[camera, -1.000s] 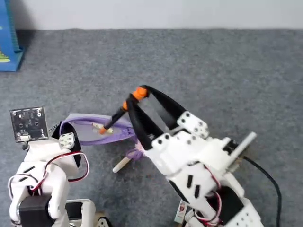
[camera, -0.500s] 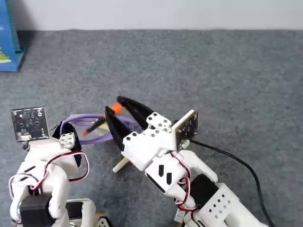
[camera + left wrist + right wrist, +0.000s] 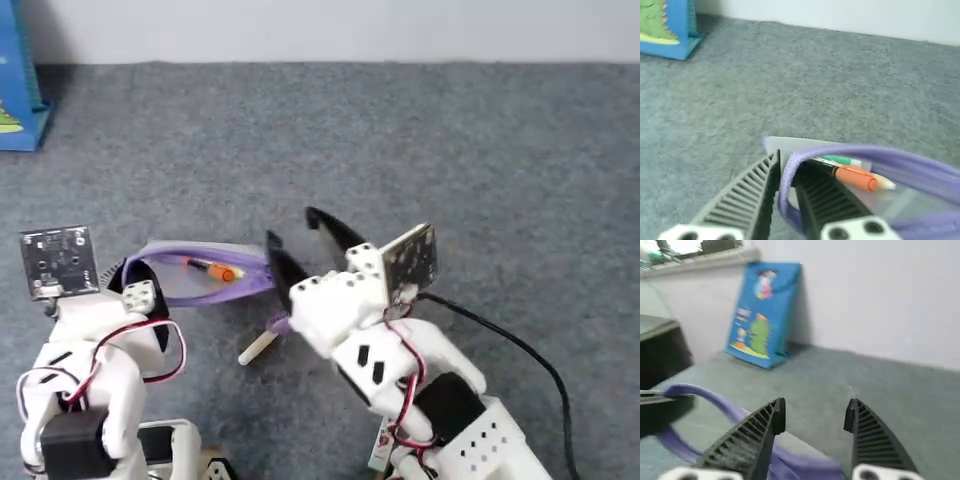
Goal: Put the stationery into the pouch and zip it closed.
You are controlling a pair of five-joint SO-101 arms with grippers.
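Pen [image 3: 212,270] dropped into pouch [image 3: 190,290]; right jaws now spread wide, empty; left jaws clamped on pouch rim.

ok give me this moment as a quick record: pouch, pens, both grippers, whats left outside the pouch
pouch: purple, held up off the grey carpet, mouth open, zip not closed
orange pen: inside the pouch
green-and-white pen: inside the pouch, beside the orange pen
left gripper: shut on the pouch rim
right gripper: open, empty, near the pouch's other end
outside pouch: pale stick-shaped item on the carpet, partly hidden by the right arm
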